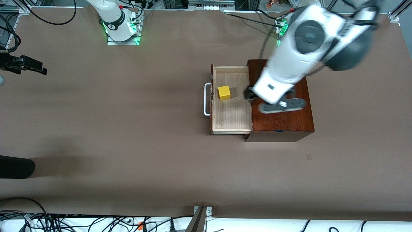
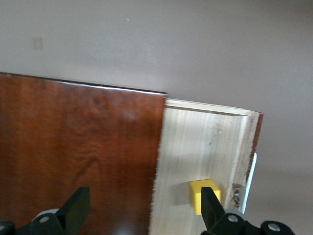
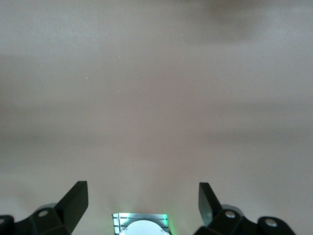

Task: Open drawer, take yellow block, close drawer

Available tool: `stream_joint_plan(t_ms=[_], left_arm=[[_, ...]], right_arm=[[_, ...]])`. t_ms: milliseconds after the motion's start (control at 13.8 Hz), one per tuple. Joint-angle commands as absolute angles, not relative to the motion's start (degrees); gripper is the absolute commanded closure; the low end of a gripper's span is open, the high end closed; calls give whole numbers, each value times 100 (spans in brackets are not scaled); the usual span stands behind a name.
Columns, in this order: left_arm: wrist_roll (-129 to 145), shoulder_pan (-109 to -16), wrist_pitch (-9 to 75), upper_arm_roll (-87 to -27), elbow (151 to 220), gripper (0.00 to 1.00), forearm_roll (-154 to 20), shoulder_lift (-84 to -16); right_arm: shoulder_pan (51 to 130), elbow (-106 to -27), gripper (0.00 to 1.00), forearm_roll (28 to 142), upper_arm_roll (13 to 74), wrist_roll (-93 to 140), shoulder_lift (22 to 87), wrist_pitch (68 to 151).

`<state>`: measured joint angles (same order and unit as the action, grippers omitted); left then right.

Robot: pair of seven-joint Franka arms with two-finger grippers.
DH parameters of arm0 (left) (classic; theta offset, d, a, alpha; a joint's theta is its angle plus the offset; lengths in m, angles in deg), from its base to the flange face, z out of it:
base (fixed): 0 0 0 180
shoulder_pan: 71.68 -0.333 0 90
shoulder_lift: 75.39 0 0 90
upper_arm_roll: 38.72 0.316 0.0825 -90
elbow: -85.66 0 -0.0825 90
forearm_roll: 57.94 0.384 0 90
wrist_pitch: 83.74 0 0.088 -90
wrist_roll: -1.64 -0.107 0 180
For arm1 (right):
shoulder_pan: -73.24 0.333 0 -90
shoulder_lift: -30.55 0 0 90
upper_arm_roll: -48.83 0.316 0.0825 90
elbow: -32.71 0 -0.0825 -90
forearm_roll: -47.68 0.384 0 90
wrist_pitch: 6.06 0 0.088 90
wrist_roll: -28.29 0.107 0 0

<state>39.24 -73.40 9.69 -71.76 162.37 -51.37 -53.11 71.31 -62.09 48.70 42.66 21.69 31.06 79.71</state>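
Noted a brown table (image 1: pixel 128 129) bearing a dark reddish-brown wooden box (image 1: pixel 283 122) toward the left arm's end. Found the drawer (image 1: pixel 231 112) pulled well out toward the right arm's end, pale floor exposed, white loop handle (image 1: pixel 206 99) foremost; judged the opening step done, left wide so that a reach from above can enter. Observed the left arm slanting down from its base over the box, with the left gripper (image 2: pixel 142 208) hanging above the seam where box top meets drawer, fingers spread wide and holding nothing, one fingertip over the box lid and the other close by the yellow block (image 1: pixel 224 92); judged a quick withdrawal toward the arm's own side, with no descent to the block. Found the right gripper (image 3: pixel 142 198) waiting over bare table, likewise spread and empty. Located the yellow block on the drawer floor, near the drawer front, ungrasped and apart from both fingers
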Motion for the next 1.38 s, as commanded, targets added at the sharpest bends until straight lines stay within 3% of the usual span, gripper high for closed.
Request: stream_joint_plan(t_ms=[0,363,653,1016,1306], left_arm=[[3138,-7433,662,-6679,16467,0,-5468,-5807],[1363,-6968,-23,-5044,16616,0,-6074,-6483],[176,-6607,-24,-3997,17292,0,-6137,-7151],[50,-6641,221,-3810,17390,0,-5777,-7249],[-433,-6685,380,-3714,17698,0,-5785,-7434]], right_arm=[[7086,-6230,0,4873,4277,2099,3073,7928],[7095,-6230,0,4873,4277,2108,3073,7928],[7095,-6221,0,4873,4285,2152,3073,7928],[7629,-6151,0,4821,4917,2283,3282,7998],[8718,-6125,0,5258,5041,5062,3731,8515]])
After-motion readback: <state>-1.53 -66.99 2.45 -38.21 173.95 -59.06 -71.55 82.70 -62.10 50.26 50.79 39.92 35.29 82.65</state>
